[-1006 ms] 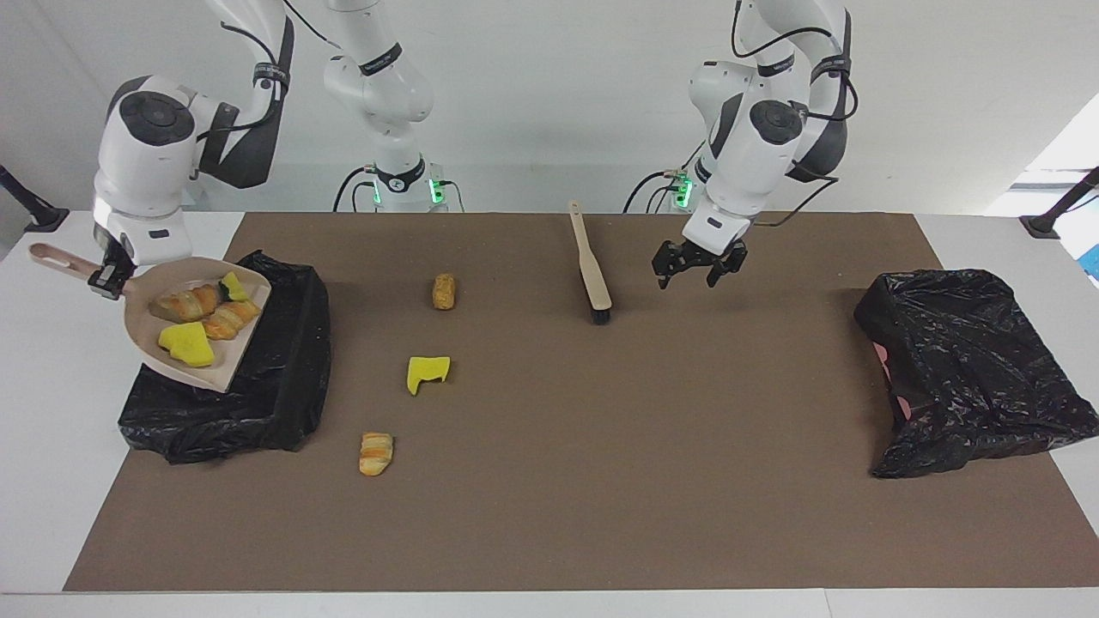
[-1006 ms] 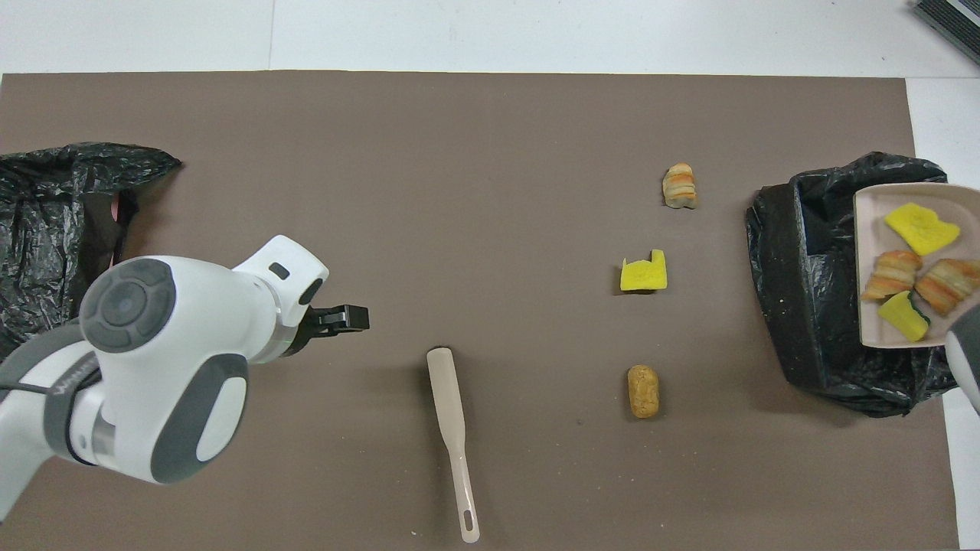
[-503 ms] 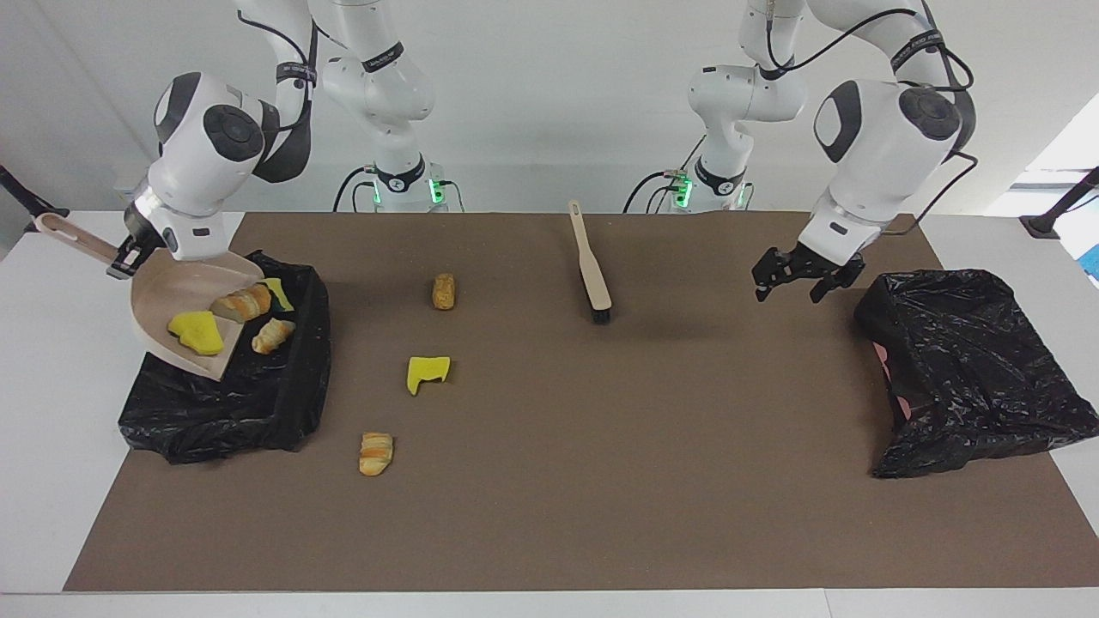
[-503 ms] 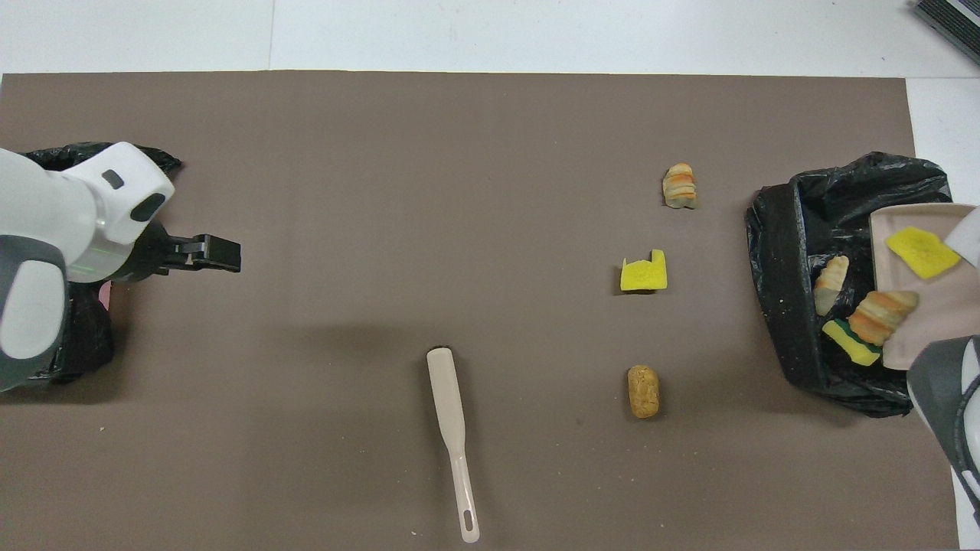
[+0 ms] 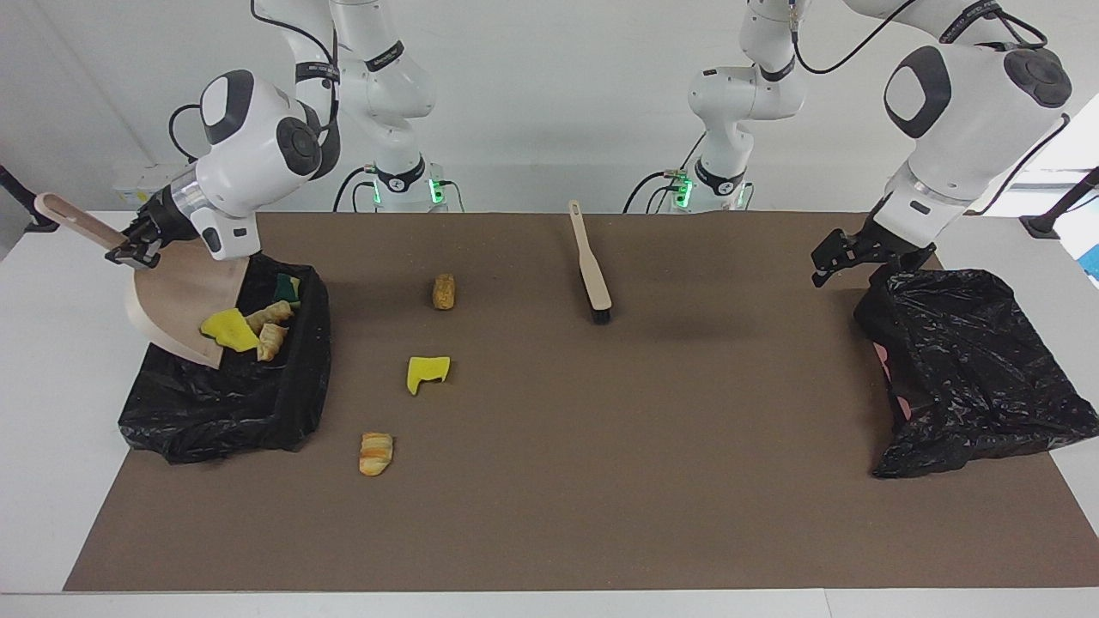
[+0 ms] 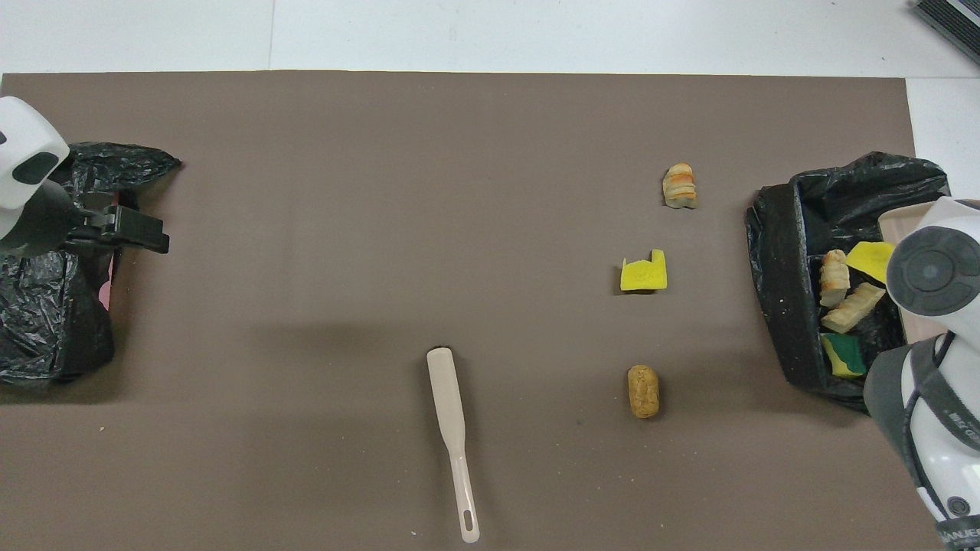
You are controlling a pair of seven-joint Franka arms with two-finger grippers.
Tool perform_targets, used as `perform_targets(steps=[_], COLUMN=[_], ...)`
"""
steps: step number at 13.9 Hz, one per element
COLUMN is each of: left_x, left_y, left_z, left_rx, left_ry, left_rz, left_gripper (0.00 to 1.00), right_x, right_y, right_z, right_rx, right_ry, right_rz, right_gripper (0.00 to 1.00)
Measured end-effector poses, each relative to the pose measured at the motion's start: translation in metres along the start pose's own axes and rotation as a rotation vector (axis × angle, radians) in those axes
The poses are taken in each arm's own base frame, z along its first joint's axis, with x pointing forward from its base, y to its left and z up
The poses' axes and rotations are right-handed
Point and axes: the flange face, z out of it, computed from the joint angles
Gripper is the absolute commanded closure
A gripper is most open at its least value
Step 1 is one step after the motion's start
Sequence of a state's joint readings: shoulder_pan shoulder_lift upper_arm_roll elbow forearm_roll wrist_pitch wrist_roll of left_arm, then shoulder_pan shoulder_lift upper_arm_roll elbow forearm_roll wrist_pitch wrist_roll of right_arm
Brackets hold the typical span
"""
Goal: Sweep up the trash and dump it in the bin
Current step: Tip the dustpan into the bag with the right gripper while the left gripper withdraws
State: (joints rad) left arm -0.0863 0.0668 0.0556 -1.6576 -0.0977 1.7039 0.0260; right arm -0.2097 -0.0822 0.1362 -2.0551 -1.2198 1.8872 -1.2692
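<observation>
My right gripper (image 5: 130,249) is shut on the handle of the beige dustpan (image 5: 176,300) and holds it tipped steeply over the black-lined bin (image 5: 283,403) at the right arm's end. A yellow sponge chunk (image 5: 227,330) is at the pan's lip. Bread pieces (image 5: 270,330) and a green-backed sponge (image 5: 288,287) lie in the bin. On the mat lie a bread roll (image 5: 443,291), a yellow sponge chunk (image 5: 427,372) and a croissant piece (image 5: 376,452). My left gripper (image 5: 834,259) is open and empty over the edge of the other black bag (image 5: 970,369).
The beige brush (image 5: 590,266) lies on the brown mat near the robots, handle toward them; it also shows in the overhead view (image 6: 452,436). The second black bag (image 6: 46,306) sits at the left arm's end. The bin also shows from overhead (image 6: 781,291).
My right gripper has tipped the dustpan over the bin, and most of its scraps have slid into the bin. My left gripper has swung from beside the brush to the black bag.
</observation>
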Motion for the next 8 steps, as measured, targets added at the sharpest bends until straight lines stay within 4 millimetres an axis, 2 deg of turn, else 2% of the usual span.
perform_targets(steps=[3, 5, 8], left_x=[0.007, 0.006, 0.001], left_y=[0.001, -0.003, -0.01], left_z=[-0.012, -0.025, -0.028], left_rx=[0.03, 0.068, 0.072], left_ry=[-0.006, 0.006, -0.018], left_rz=[0.02, 0.042, 0.064], left_gripper=[0.0, 0.0, 0.0], right_x=[-0.011, -0.017, -0.034], right_y=[0.003, 0.007, 0.012], right_z=[-0.013, -0.031, -0.056], right_rx=[0.004, 0.0, -0.014], right_ry=[-0.083, -0.11, -0.119], right_rz=[-0.006, 0.004, 0.048], right_gripper=[1.0, 1.0, 1.0])
